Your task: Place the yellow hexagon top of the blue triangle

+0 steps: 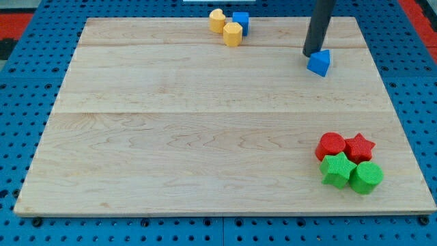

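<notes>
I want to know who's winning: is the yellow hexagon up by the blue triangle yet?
Not yet. The yellow hexagon sits apart, far toward the view's left of the blue triangle, away from my tip.

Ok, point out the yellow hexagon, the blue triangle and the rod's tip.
yellow hexagon [233, 33], camera view, on its top face.
blue triangle [319, 63], camera view, on its front face.
my tip [313, 54], camera view, at the rod's very end.

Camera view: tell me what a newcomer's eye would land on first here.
The dark rod comes down from the view's top right, and my tip sits right against the upper left of the blue triangle. At the view's bottom right huddles a tight cluster: a red cylinder, a red star, a green star and a green cylinder. At the top centre the yellow hexagon sits with another yellow block and a blue cube.
</notes>
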`<state>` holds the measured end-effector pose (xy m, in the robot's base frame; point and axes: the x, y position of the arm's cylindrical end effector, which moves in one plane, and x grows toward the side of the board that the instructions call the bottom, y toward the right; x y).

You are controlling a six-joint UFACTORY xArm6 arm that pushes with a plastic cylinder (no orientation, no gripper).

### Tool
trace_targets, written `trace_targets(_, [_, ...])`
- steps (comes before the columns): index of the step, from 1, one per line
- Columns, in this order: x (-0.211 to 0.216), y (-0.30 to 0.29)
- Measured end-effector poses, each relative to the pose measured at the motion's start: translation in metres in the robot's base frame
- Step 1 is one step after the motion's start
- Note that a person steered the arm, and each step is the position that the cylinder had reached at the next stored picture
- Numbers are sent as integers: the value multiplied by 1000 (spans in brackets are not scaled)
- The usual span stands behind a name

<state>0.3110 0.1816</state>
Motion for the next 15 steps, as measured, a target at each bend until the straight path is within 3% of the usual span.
trace_targets(2, [24, 41])
trace_targets(3, [10, 7])
trace_targets(6, [1, -257])
trace_targets(7, [-23, -316])
trace_targets(8, [-62, -332])
trace_targets(9, [-99, -283])
trace_targets(12, [-87, -128])
trace_targets(13, [-65, -105])
trace_targets(15, [-61, -121])
